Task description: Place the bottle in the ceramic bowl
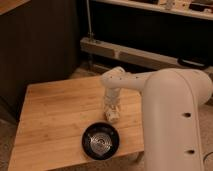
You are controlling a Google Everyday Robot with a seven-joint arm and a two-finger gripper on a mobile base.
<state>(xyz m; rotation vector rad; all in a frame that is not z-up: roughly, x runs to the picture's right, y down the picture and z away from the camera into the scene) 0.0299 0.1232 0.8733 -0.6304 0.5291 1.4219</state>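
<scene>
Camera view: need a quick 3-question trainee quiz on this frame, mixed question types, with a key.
1. True or false: the bottle lies inside the ceramic bowl.
2. Pick one. The pincer is: A) at the table's far left corner; B) over the table, just beyond the bowl's far right rim; C) off the table, above the floor.
3. Fill in: the ceramic bowl sits by the table's ____ edge (near or far from the camera).

Key:
1. False. The bottle is outside the bowl.
2. B.
3. Near.
</scene>
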